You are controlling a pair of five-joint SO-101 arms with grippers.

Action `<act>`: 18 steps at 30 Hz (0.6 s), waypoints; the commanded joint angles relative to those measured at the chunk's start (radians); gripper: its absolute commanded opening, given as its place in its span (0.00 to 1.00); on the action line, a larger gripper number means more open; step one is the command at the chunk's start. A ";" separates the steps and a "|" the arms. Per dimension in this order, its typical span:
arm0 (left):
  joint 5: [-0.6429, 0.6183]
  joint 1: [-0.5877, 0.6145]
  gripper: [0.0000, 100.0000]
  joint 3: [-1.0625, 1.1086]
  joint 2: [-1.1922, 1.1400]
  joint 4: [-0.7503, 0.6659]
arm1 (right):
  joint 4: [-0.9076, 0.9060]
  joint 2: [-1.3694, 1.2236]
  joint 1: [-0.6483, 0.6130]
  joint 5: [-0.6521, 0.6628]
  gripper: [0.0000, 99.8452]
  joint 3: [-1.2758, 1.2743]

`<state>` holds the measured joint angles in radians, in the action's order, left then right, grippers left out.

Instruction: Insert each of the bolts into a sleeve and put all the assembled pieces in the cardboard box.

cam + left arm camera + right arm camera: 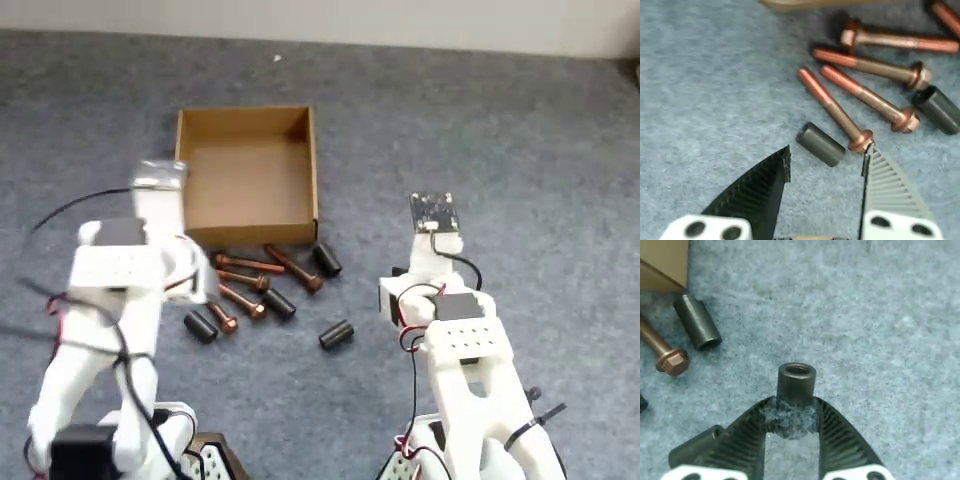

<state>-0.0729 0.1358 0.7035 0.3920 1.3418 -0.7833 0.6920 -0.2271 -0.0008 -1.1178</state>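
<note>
Closing the left gripper (827, 149) from this spot could catch more than intended. The flanged head of the nearest copper bolt (836, 112) sits right at the tip of its pale finger (886, 186). A squeeze might pinch bolt and sleeve together, or flick the loose sleeve (821, 144) aside, since it lies slantwise and would likely roll. That sleeve lies just beyond the spread-apart fingertips, roughly centred in the gap and touching neither, among the scattered parts on the arms' side of the cardboard box (245, 175). The right gripper (793, 403) is clamped on the held sleeve (796, 379), out from the box's corner nearest that arm. It grips only the lower end, open bore outward, and so shallow a hold could let the sleeve pivot or slip when a bolt is pushed in.
</note>
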 commanded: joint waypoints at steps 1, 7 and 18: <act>0.040 -0.108 0.25 -0.047 -0.122 -0.046 | 0.021 0.035 0.015 0.000 0.00 0.008; 0.440 -0.107 0.25 -0.148 -0.262 -0.109 | 0.021 0.035 0.015 0.002 0.00 0.008; 1.346 -0.070 0.17 -0.308 -0.288 -0.002 | 0.021 0.035 0.016 0.006 0.00 0.008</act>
<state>0.9306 0.0468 0.4365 0.1051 1.3111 -0.7833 0.6920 -0.2271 -0.0008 -1.1178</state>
